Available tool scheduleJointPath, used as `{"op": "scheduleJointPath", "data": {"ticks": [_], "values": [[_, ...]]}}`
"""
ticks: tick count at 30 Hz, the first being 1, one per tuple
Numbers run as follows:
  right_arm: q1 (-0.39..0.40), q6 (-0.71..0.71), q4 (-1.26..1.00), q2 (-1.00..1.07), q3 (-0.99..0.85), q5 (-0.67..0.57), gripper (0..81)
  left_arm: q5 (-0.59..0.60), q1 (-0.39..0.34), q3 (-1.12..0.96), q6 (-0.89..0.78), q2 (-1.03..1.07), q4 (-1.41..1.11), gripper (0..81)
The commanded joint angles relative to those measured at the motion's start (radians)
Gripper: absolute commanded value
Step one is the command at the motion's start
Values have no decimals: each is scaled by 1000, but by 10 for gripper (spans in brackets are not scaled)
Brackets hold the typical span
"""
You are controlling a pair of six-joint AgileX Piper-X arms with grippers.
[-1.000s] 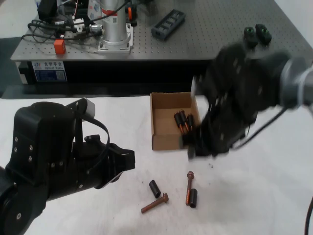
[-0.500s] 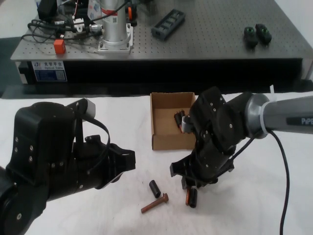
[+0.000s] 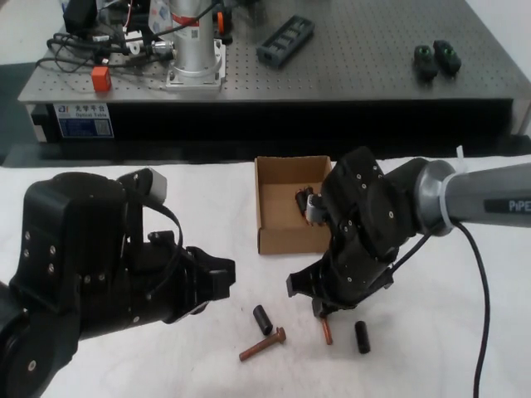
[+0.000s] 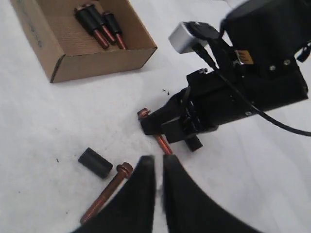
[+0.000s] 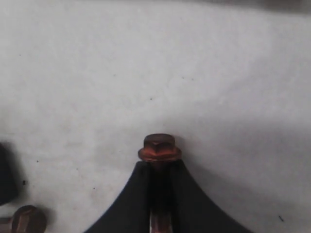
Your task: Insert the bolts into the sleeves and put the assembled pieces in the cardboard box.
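My right gripper [image 3: 324,313] [image 5: 159,170] is down on the white cloth, shut on a copper bolt [image 3: 328,333] [image 5: 159,147] just below its hex head. In the left wrist view the right gripper [image 4: 164,130] grips this bolt [image 4: 164,144] near its head. A loose black sleeve [image 3: 362,336] lies just right of it. Another sleeve [image 3: 262,318] [image 4: 95,162] and a second bolt [image 3: 263,344] [image 4: 104,191] lie to the left. The cardboard box [image 3: 286,240] [image 4: 104,60] holds three assembled pieces [image 3: 307,203] [image 4: 99,24]. My left gripper [image 3: 217,278] [image 4: 159,162] hovers left of the loose parts, shut and holding nothing.
Behind the cloth stands a perforated metal bench [image 3: 365,50] with a metal post [image 3: 196,41], cables, a black tray [image 3: 284,40] and two black knobs [image 3: 436,58]. White cloth lies bare right of the box and in front of the parts.
My right gripper came down from the box onto the bolt and closed on it. The sleeve that lay beside that bolt got pushed to the right. My left gripper shifted slightly.
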Motion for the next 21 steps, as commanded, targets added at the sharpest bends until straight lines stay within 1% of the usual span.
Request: {"op": "scheduleJointPath", "data": {"ticks": [1,2,3,4,6,8,9,13,17,21], "values": [[-27,-22,-28,-61,-4,-28,35,10,3,-14,25,-7,-1,253],[-41,-40,-17,-93,-4,-28,35,-5,3,-31,26,1,25,336],[-58,-58,-5,-129,-4,-28,35,-23,3,-53,25,13,44,386],[-77,-78,18,-166,-3,-28,35,-39,3,-81,25,29,79,410],[-123,-128,77,-243,2,-28,35,-46,1,-140,38,73,145,382],[-168,-156,108,-315,25,-28,35,-39,-9,-211,104,131,206,336],[-194,-164,120,-358,43,-28,35,-39,-15,-241,124,157,235,326],[-290,-185,150,-501,124,-28,35,-42,-63,-410,158,299,363,323],[-382,-185,160,-625,212,-30,35,-156,-113,-561,202,429,538,323],[-437,-185,177,-687,276,-75,35,-173,-148,-686,203,548,667,323]]}}
